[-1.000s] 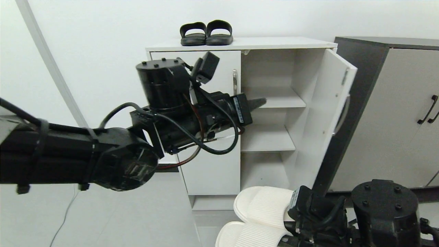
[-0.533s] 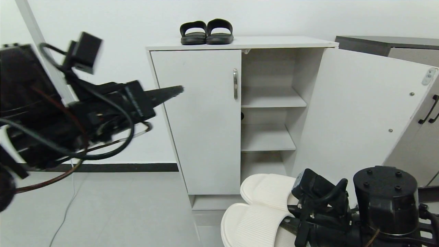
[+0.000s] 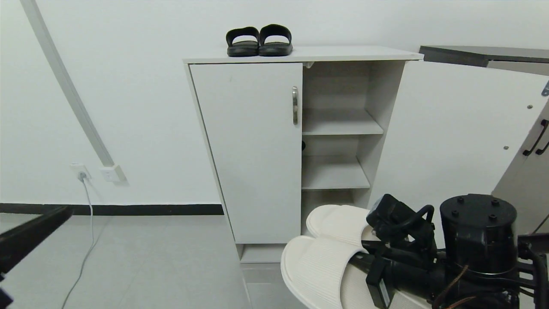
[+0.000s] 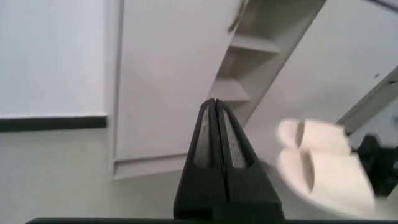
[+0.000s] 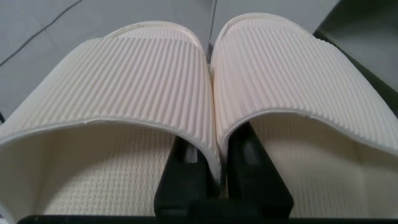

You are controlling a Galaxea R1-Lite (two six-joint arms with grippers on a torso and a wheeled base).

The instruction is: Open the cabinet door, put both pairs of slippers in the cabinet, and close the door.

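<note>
Since a second ago the left arm has swung away from the front of the cabinet (image 3: 253,150) out to the robot's left. The right door (image 3: 450,137) has gone from part open to wide open, and the white slippers (image 3: 319,268) have come up a bit.

Left gripper (image 4: 215,106): we see its fingers (image 4: 202,143) pressed flat together, nothing between them, aimed at the cabinet's lower part.

Right gripper (image 5: 216,165): one finger (image 5: 185,167) sits inside each slipper, pinching the two inner strap walls together. The pair hangs side by side, toes toward the cabinet. We place it in the air, low, in front of the open right side and outside it.

Two shelves (image 3: 339,126) show in that open side. The left door (image 3: 251,193) is shut. Black slippers (image 3: 274,38) sit side by side on the cabinet top, above the left door. A grey cabinet (image 3: 523,180) stands just behind the open door. A wall socket (image 3: 79,171) with a cable is far left.
</note>
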